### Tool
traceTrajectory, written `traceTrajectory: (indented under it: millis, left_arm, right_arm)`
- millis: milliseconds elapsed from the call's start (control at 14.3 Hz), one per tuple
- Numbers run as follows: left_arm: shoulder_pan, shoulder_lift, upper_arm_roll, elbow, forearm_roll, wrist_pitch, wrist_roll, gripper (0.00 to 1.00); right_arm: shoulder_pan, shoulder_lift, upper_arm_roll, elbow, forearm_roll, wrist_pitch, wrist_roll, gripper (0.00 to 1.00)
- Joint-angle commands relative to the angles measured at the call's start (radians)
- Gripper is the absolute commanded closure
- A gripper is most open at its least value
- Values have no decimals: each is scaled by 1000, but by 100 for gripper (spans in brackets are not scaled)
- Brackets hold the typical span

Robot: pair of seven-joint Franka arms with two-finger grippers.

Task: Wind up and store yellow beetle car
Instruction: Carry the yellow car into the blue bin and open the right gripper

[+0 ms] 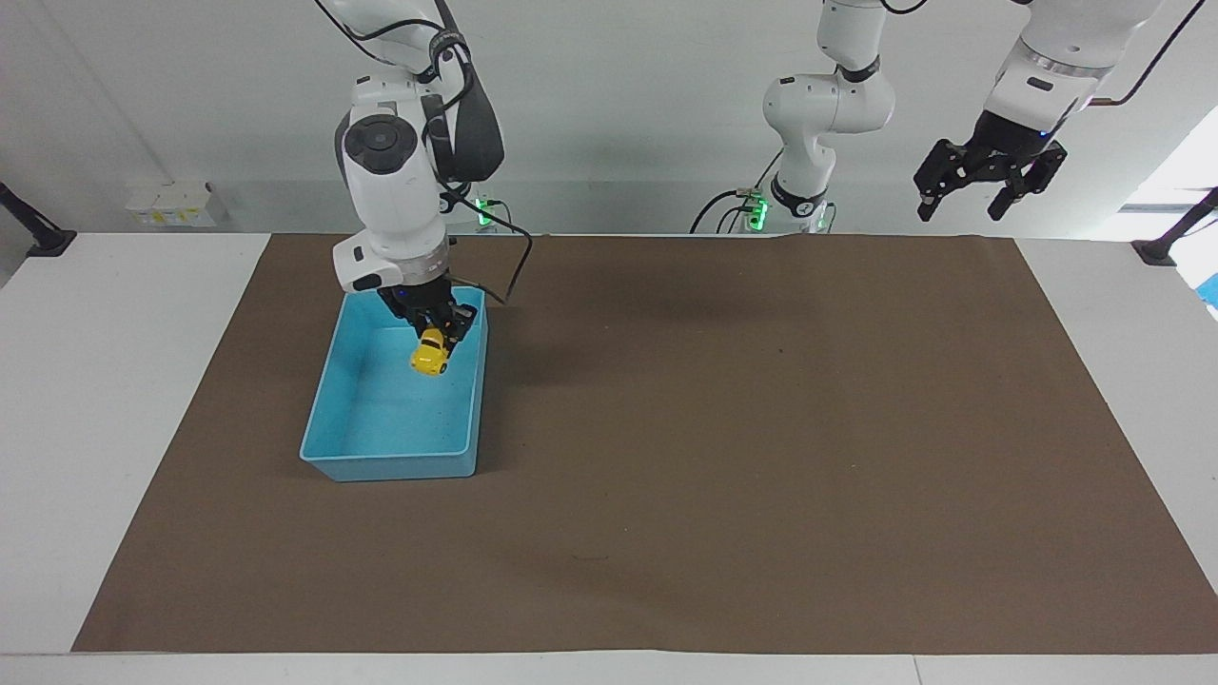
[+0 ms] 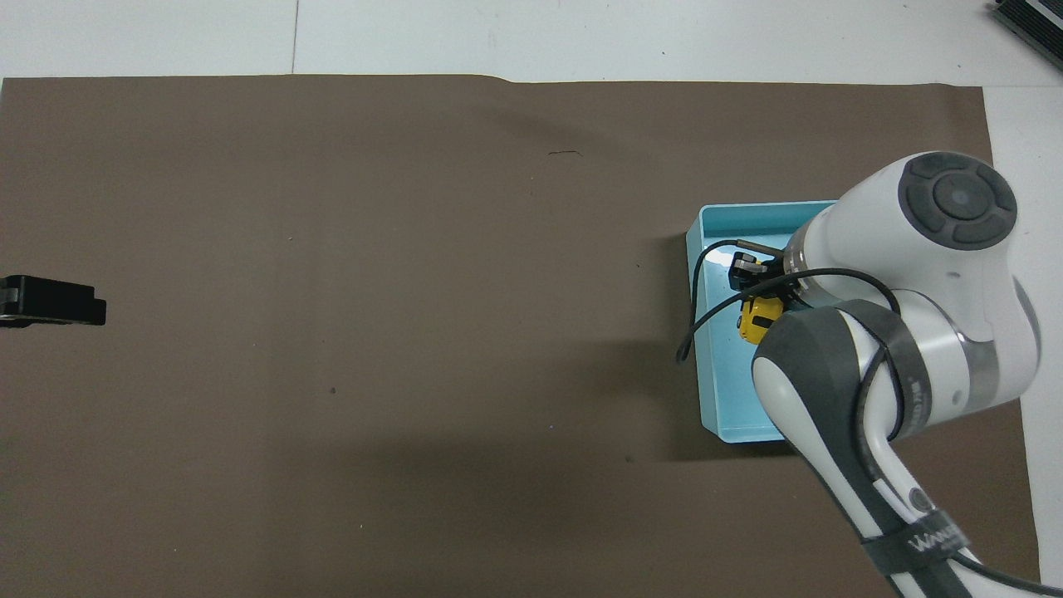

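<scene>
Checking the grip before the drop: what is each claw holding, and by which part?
The right claw grips the tiny yellow beetle toy car around its middle, over the blue plastic tray. The left claw holds nothing.

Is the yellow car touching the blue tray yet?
Apart. The facing view shows the yellow car hanging in the right claw, clear above the blue tray floor.

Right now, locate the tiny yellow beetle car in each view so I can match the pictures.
Facing view: tiny yellow beetle car hangs in the right claw over the blue plastic tray.
Overhead view: car over the tray, partly under the arm.
Shared landmark: the tray.
</scene>
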Motion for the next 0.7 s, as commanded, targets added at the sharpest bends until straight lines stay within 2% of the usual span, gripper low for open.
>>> traceTrajectory:
  millis: [0,280,629]
  left_arm:
    - [14,-5,-7,7,9,-20,13,0]
    - [14,-5,-9,7,9,-20,15,0]
    - [14,-5,-7,7,9,-20,13,0]
  right_arm:
    - [-42,-93,3,-159,23,127,-152,100]
    - [-87,-132,5,-293,23,264,-299,100]
    - [-143,-123,5,-454,55,483,-387,100]
